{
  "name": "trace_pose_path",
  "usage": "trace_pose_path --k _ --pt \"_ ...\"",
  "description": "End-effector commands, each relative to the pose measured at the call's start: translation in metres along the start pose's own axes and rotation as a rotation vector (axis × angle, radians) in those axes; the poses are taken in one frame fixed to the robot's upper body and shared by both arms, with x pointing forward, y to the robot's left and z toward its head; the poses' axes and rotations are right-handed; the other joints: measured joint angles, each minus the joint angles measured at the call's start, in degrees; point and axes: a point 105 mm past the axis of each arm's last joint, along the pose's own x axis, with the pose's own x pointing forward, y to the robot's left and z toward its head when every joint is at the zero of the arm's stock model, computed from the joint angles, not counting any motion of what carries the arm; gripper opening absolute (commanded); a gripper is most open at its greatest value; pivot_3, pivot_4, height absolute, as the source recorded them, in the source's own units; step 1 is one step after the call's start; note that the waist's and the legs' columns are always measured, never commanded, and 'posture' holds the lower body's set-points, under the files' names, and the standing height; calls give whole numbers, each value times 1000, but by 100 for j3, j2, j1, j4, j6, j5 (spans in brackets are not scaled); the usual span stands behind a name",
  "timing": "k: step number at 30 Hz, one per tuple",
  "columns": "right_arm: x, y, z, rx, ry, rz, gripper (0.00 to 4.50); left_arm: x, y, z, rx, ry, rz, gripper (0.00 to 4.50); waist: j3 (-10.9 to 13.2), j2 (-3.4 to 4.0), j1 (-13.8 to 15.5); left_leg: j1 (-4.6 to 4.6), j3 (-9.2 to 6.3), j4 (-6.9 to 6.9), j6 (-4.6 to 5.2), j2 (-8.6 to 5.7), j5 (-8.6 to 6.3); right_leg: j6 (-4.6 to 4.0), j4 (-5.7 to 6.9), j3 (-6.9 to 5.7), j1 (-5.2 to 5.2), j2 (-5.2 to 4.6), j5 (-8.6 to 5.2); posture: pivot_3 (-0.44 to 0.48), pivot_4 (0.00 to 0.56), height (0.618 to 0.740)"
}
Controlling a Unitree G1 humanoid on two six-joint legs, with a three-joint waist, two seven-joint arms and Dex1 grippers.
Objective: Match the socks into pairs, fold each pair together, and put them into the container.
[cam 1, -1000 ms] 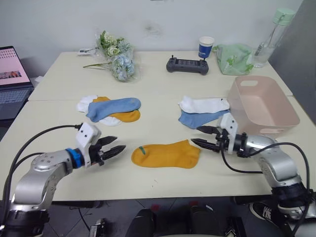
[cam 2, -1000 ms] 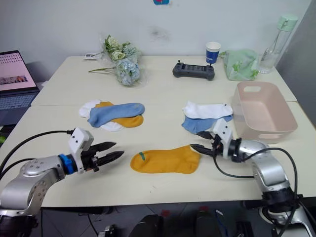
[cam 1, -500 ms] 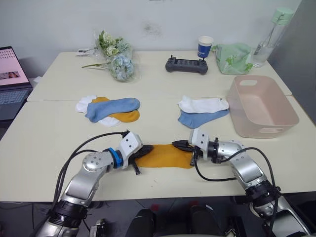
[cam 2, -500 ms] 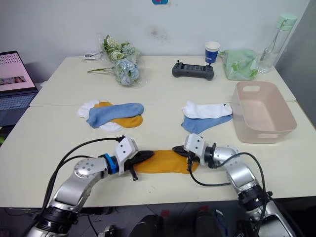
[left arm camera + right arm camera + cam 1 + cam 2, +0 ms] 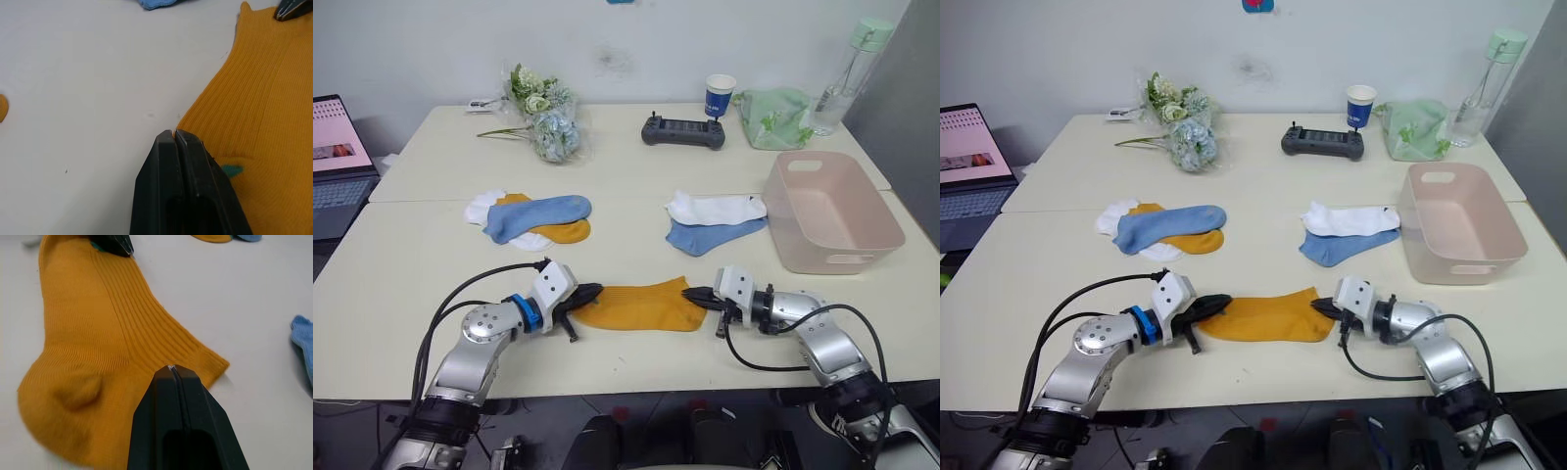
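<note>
A mustard-orange sock (image 5: 641,305) lies flat at the near-centre of the table (image 5: 636,211), touched at both ends: the left gripper (image 5: 588,293) has its fingers pressed together on the end at 9 o'clock, where the wrist view shows a green mark, and the right gripper (image 5: 695,294) rests shut on the edge at 3 o'clock. The job looks barely begun. The pale pink container (image 5: 832,210), at about 2 o'clock from that sock, sits empty, and no pair appears folded. A second mustard sock (image 5: 560,231) waits at 10 o'clock in a heap with a light blue sock (image 5: 538,213) and a white sock (image 5: 482,207); another white sock (image 5: 717,207) overlaps a light blue sock (image 5: 715,235) at 1 o'clock. A blue-and-white paper cup (image 5: 720,94) at the far edge carries printing too small to read, and no other lettering can be made out.
</note>
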Motion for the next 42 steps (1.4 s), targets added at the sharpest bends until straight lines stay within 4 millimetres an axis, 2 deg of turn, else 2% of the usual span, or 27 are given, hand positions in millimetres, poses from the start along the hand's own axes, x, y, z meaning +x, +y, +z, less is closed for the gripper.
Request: trace_pose_path --k 1,5,8,12,15,18,21,27,29,33,36,37,40,42 --pt "-7 0 23 3 -85 18 0 -13 7 16 2 -53 5 41 0 0 -2 0 -1 0 0 1 0 0 0 0 0 0 0 0 150 740" --pt "-4 12 48 -22 -155 100 0 -22 6 33 51 -85 -19 41 2 1 -12 -16 -6 1 -1 4 0 0 1 1 -14 0 0 0 150 740" --pt "3 22 52 -28 -143 150 0 -29 -7 31 79 -49 -90 41 1 1 -11 -17 -7 1 -1 3 1 0 -4 0 -12 -1 0 0 150 740" --pt "12 30 36 -22 -66 181 0 -30 -25 16 98 17 -169 41 2 2 3 -17 -6 -1 0 3 0 -1 -7 1 -12 -1 0 0 150 740" --pt "13 30 22 -12 -17 173 0 -25 -20 2 59 59 -116 41 2 2 22 -18 -6 1 13 -3 -7 -1 -7 -1 -10 0 0 0 150 740" --pt "3 28 8 2 31 164 0 -29 -19 -14 28 109 -101 41 2 1 23 -18 -6 3 17 -4 -9 0 -6 -3 -10 13 0 0 150 740" --pt "-11 26 -1 23 68 155 0 -34 -19 -21 -2 130 -90 41 1 1 22 -14 -6 1 16 -3 -9 0 -7 -1 -6 11 0 0 150 740" --pt "-28 20 -11 17 115 138 0 -44 -9 -17 -60 104 -44 41 -1 1 19 8 -5 -3 23 3 -13 0 -10 1 15 9 0 0 150 740" --pt "-31 16 -6 24 96 122 0 -48 -8 -11 -73 82 -43 41 -1 1 10 8 -5 -3 23 5 -13 0 -10 2 15 10 0 0 150 740" --pt "-35 10 20 75 -17 87 0 -53 -1 7 -104 13 -17 41 0 1 13 0 -8 -2 22 5 -13 0 -10 1 7 9 0 0 150 740" --pt "-41 -11 34 110 -78 -49 0 -65 13 16 -197 -55 73 41 1 0 9 -12 -11 -1 21 5 -12 -1 -10 -1 -3 0 0 0 150 740" --pt "-44 -19 35 112 -88 -106 0 -70 18 16 -219 -66 110 204 1 1 9 -12 -12 0 21 6 -12 -1 -10 -2 -3 0 0 0 150 740" --pt "-54 -39 30 156 -105 -261 598 -85 39 11 -269 -90 271 933 1 1 13 -12 -12 -1 21 4 -12 -1 -11 -2 -3 -1 0 0 150 740" --pt "-58 -47 23 179 -101 -337 1304 -94 53 6 -291 -108 400 1592 1 0 19 -12 -11 -2 20 3 -12 -1 -12 -3 -3 -2 0 0 150 740"
